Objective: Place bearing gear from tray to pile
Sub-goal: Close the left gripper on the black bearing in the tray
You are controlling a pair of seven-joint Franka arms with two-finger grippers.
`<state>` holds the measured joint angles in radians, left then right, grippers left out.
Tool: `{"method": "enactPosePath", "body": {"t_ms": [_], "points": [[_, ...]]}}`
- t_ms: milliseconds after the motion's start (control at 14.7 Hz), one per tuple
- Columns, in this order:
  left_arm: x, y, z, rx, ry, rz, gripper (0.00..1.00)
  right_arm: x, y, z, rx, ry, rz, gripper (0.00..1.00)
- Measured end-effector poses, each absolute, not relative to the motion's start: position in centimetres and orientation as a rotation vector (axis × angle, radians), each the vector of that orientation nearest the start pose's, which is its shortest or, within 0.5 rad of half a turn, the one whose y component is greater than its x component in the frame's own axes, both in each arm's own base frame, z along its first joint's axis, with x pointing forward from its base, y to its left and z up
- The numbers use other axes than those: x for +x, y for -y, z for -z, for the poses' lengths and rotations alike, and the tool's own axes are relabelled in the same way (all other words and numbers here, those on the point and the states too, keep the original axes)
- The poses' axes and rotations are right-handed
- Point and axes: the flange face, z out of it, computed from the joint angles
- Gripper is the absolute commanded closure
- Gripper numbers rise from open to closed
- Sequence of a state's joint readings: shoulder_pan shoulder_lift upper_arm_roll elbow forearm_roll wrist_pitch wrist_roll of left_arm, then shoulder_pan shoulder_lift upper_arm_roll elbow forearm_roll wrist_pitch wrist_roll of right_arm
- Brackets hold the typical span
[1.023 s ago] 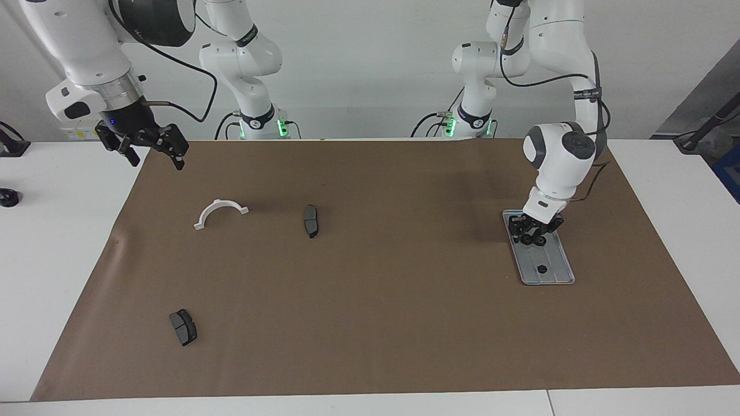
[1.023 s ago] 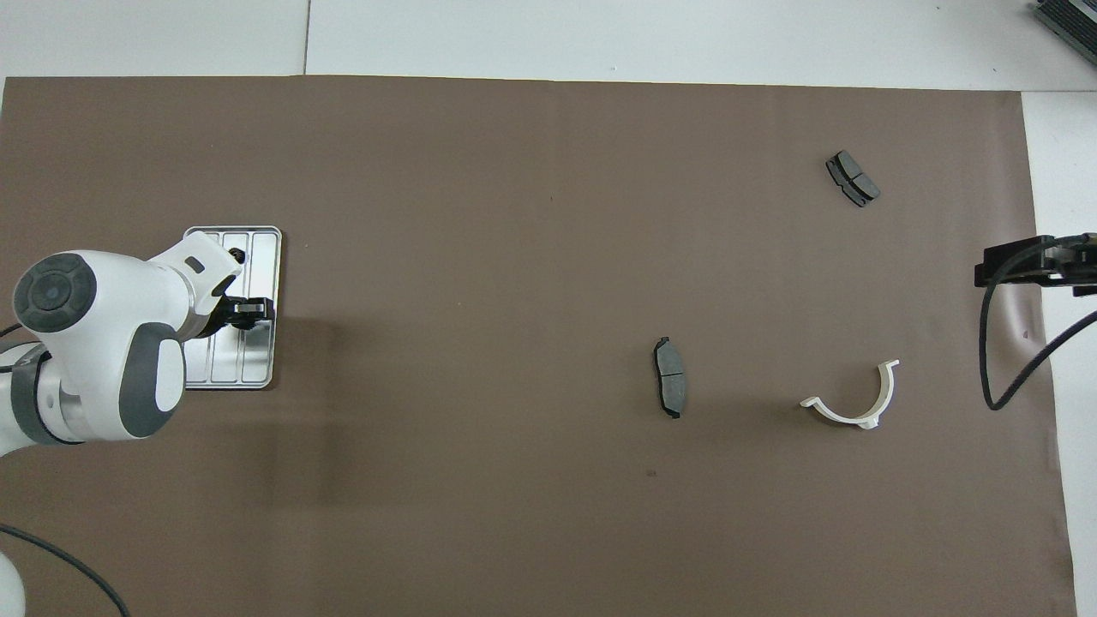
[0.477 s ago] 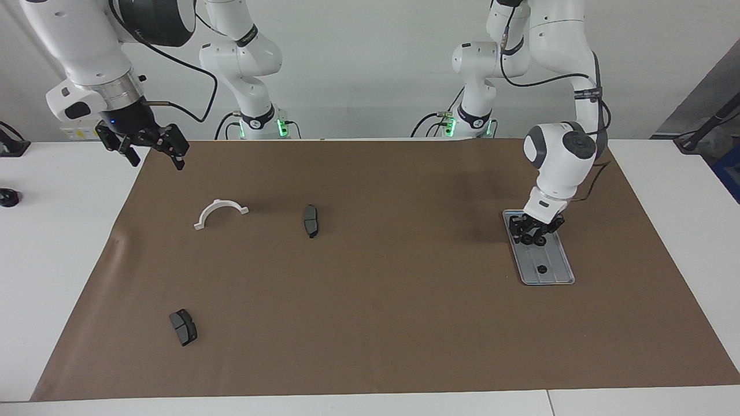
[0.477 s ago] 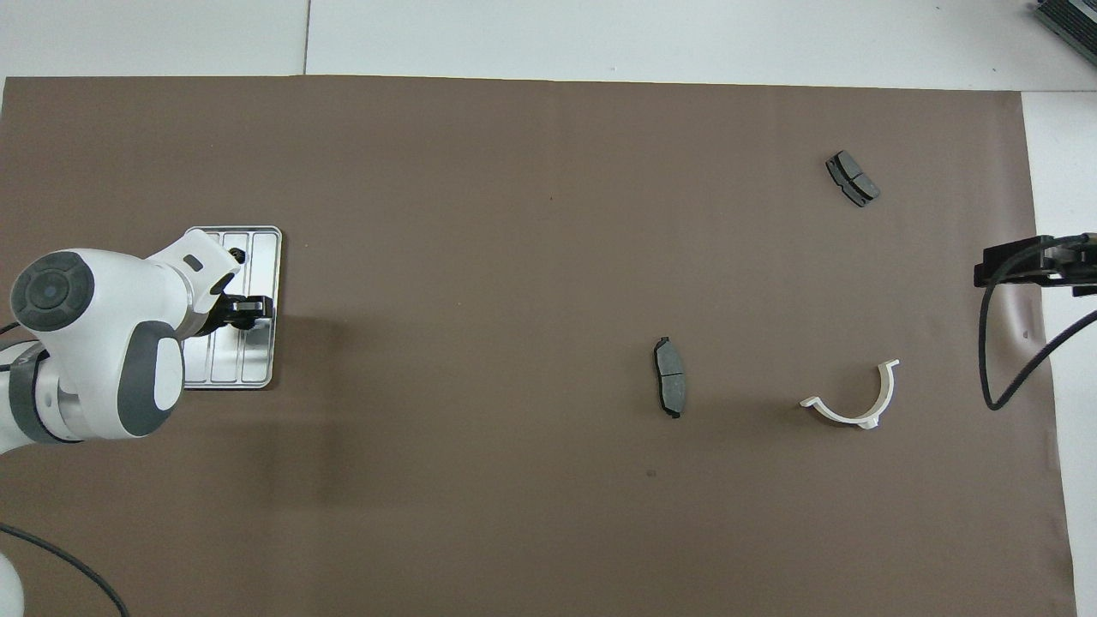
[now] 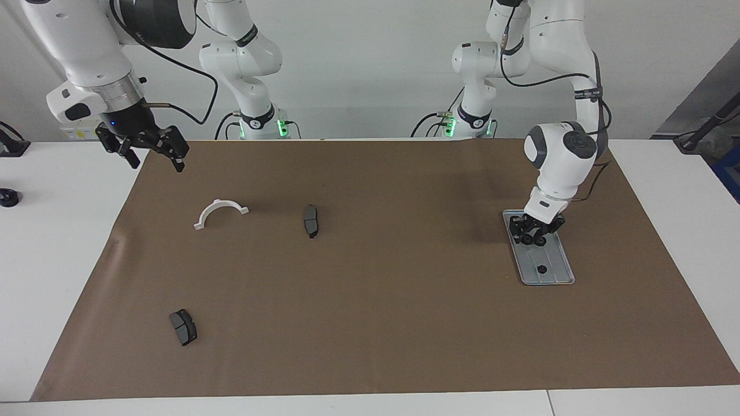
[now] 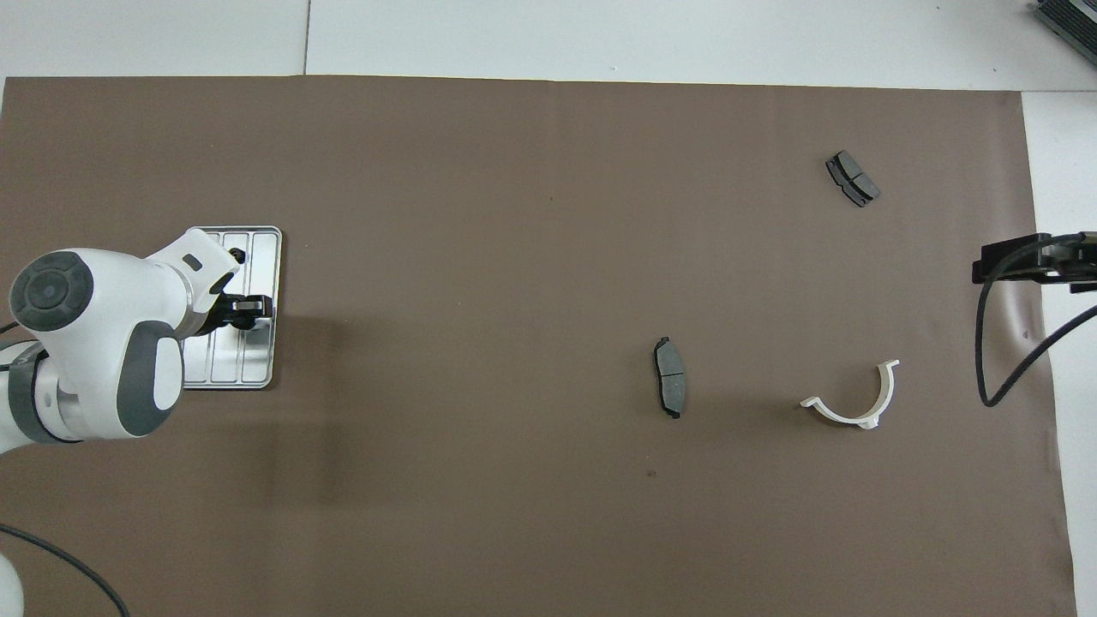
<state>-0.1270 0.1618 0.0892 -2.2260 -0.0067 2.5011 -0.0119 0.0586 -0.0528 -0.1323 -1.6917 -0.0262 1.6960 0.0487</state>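
The silver tray [image 5: 556, 254] lies on the brown mat at the left arm's end; it also shows in the overhead view [image 6: 255, 364]. One small black bearing gear [image 5: 541, 269] sits on it [image 6: 236, 254]. My left gripper [image 5: 533, 236] hangs just over the tray's end nearer the robots [image 6: 248, 308], fingers part open on what looks like a second small dark gear. The pile is a white bracket [image 5: 219, 212] and two dark brake pads [image 5: 311, 221] [image 5: 183, 327]. My right gripper [image 5: 157, 163] is open and empty, waiting high over the mat's corner.
In the overhead view the bracket [image 6: 857, 403] and the pads [image 6: 670, 388] [image 6: 853, 178] lie scattered toward the right arm's end. The brown mat [image 5: 404, 300] covers most of the white table. A black cable [image 6: 994, 343] hangs from the right arm.
My left gripper has stayed still over the tray. The right arm has barely shifted. The gear on the tray and the pile parts have not moved.
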Motion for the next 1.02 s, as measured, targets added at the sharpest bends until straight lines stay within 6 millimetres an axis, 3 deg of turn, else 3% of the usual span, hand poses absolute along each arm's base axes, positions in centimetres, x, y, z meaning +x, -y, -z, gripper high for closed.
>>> {"method": "enactPosePath", "body": {"t_ms": [818,886,1023], "points": [[54.9,1.8,-29.9,-3.128,-0.027,0.171,0.42,54.6,4.6,-60.7,-3.154,-0.194,0.084,0.00],[54.9,1.8,-29.9,-3.128,-0.027,0.173,0.48,54.6,4.6,-60.7,-3.154,-0.194,0.084,0.00],[55.0,1.8,-29.9,-3.128,-0.027,0.177,0.73,54.6,4.6,-60.7,-3.154,-0.194,0.084,0.00]]}}
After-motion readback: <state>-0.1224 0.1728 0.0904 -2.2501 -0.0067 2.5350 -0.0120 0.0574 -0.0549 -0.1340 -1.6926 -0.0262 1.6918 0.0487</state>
